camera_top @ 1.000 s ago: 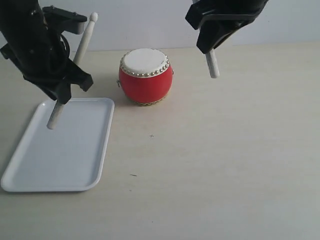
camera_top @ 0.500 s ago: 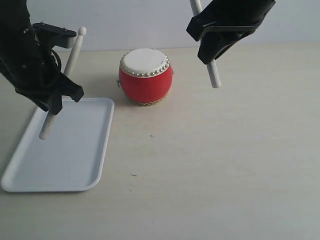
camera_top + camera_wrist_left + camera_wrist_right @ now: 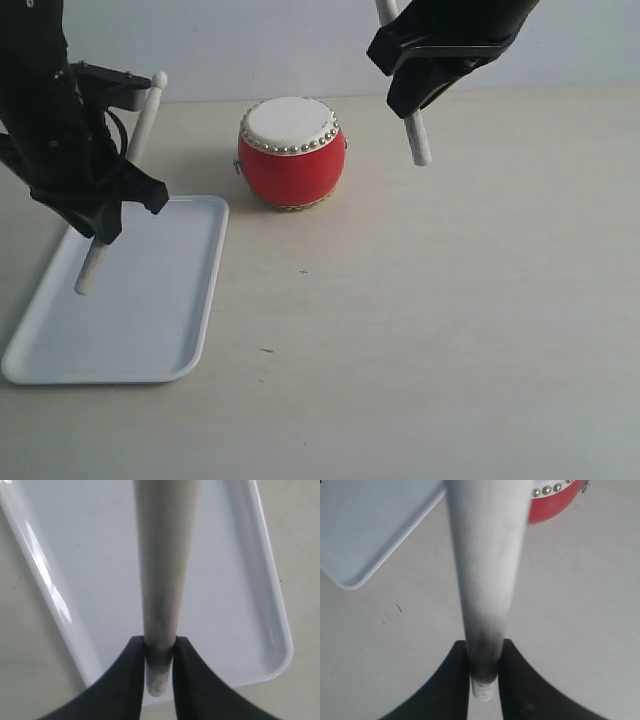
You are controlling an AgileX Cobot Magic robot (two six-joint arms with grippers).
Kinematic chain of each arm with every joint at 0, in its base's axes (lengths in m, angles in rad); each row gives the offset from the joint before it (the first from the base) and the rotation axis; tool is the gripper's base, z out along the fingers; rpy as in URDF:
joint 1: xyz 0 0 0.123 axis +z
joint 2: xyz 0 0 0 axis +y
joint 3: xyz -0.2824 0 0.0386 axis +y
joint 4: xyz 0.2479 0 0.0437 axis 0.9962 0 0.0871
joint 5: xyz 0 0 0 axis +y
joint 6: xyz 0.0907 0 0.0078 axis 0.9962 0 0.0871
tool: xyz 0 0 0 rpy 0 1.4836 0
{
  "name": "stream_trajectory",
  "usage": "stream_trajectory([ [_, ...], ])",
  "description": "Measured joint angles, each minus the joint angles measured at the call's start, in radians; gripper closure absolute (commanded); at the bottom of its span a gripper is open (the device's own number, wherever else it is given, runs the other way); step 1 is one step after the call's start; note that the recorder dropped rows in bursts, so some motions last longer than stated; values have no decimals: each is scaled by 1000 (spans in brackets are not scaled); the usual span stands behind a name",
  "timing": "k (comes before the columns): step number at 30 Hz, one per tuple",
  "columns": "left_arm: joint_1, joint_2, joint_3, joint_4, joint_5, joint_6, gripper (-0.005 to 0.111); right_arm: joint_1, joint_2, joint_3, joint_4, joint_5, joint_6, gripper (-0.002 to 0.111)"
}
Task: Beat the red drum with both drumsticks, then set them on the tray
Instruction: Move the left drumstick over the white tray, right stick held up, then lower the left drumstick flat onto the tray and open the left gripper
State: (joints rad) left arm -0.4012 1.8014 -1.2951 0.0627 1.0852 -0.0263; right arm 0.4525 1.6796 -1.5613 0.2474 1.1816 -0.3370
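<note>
Right now my left gripper [image 3: 107, 213] [image 3: 160, 652] is clamped on a pale, thin, unpainted wooden drumstick [image 3: 146, 118] [image 3: 162, 565]. In the left wrist view both black fingers [image 3: 125, 680] press against the shaft from either side, with a short stub poking past them. That left drumstick stands steeply and leans a little. Its small rounded tip is up, on the side toward the drum, and its blunt end is low over the flat white rectangular plastic tray [image 3: 150, 330] [image 3: 240, 580]. I cannot tell whether that blunt end touches the tray floor or hangs just above it.

My right gripper [image 3: 410, 98] [image 3: 484, 655] is likewise closed tight on the second pale wooden drumstick [image 3: 419, 140] [image 3: 485, 555], its dark fingers [image 3: 452, 685] squeezing the shaft. This right drumstick is held high and close to upright. Its lower end hangs in the air just right of the drum and apart from it, while its upper end runs out of the top of the exterior view.

Between the arms, a small barrel-shaped red drum [image 3: 291, 160] [image 3: 555, 500] with a white top skin, silver studs and a gold base rim stands upright on the pale beige tabletop [image 3: 450, 320]. It sits near the tray's far right corner without touching it. The tray lies on the table's left side, under the left arm.
</note>
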Motion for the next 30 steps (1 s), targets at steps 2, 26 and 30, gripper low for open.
stream_trajectory([
  [2,0,22,2,0,6,-10,107,0,0,0,0,0,0,108],
  [26,124,71,110,-249,-115,72,107,0,0,2,54,-13,-26,108],
  [30,124,71,110,-249,-143,72,107,0,0,2,56,-15,-28,108],
])
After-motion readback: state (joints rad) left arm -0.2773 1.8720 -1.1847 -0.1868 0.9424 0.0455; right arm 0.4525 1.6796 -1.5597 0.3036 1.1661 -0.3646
